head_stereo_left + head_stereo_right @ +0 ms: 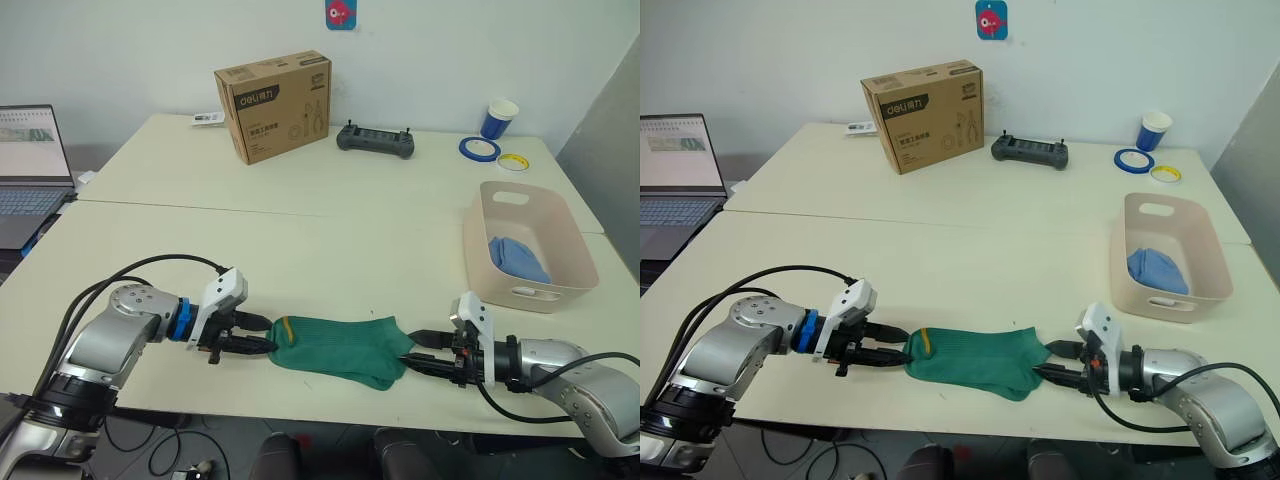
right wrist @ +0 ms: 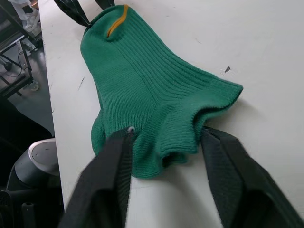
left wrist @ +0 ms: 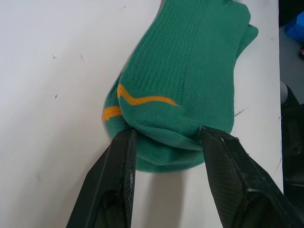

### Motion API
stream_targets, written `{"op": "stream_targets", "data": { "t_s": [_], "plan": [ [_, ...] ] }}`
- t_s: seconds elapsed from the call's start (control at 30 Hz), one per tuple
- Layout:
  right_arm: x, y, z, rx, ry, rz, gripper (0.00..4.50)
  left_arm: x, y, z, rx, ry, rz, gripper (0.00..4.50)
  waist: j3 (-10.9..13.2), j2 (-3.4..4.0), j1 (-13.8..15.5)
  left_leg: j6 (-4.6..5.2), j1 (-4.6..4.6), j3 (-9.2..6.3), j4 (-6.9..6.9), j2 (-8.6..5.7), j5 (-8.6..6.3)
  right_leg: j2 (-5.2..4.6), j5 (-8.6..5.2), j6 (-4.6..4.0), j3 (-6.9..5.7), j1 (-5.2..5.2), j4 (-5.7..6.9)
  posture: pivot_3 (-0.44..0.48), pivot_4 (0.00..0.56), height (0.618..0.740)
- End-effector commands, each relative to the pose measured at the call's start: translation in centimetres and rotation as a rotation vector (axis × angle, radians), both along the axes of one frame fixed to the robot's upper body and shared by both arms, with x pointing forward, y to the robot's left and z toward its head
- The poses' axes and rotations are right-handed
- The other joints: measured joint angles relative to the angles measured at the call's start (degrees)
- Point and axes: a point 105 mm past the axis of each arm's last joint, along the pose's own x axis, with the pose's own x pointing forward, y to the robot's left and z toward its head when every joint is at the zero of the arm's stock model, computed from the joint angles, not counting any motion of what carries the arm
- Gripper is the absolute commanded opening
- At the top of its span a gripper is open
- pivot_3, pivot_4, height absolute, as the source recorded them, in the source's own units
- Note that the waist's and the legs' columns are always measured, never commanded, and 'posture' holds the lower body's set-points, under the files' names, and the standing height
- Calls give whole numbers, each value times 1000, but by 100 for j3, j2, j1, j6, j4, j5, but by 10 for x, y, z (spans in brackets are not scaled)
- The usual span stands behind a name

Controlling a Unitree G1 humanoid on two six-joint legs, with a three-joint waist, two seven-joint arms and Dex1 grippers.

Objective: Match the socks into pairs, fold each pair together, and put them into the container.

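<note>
2 dark green socks (image 1: 340,349) lie stacked flat near the front edge of the table (image 1: 300,230), stretched between both arms. The left end effector (image 1: 258,345) sits at the toe end, where a yellow stripe shows; in the left wrist view its fingers (image 3: 118,180) stand apart with the toe of the socks between them, touching the fabric on each side. The right end effector (image 1: 420,358) is at the cuff end, and in the right wrist view its fingers (image 2: 114,175) are likewise spread, with the ruffled cuff edge lying between them. Whether either one truly pinches the fabric cannot be told.

The container (image 1: 527,245) stands on the right side of the table, well apart from the green socks, with a light blue bundle of socks (image 1: 518,258) inside it.

Farther back are a brown cardboard box (image 1: 272,105), a black controller (image 1: 375,140), a blue cup (image 1: 499,118) and 2 tape rolls (image 1: 480,148). A laptop (image 1: 32,170) sits at the left.
</note>
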Motion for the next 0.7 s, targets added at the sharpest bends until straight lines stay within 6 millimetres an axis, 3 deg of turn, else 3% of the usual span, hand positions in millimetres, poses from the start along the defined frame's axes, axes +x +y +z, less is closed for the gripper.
{"op": "stream_targets", "data": {
  "t_s": [0.03,0.13,0.3,0.5,0.7],
  "plan": [
    [0,1,6,2,-44,14,1077,1,-5,8,-9,-35,-30,2183,0,0,-1,0,0,0,0,0,0,0,0,0,0,0,0,0,150,740],
    [2,3,9,12,-54,15,17,3,-4,8,-9,-39,-30,1571,0,0,-1,0,0,-1,0,0,0,0,0,0,-1,0,0,0,150,740],
    [0,4,10,21,-45,31,0,1,-7,8,-30,-29,-33,21,0,0,0,0,0,0,0,0,0,0,0,0,0,0,0,0,150,740],
    [-4,6,14,33,-43,49,0,3,-4,9,-21,-36,-25,21,0,0,0,0,0,-1,0,0,0,0,0,0,-1,0,0,0,150,740],
    [-10,19,31,143,13,64,0,6,9,27,-43,8,2,21,0,0,-3,0,0,-4,0,1,0,1,0,0,-3,0,1,0,150,740]
  ]
}}
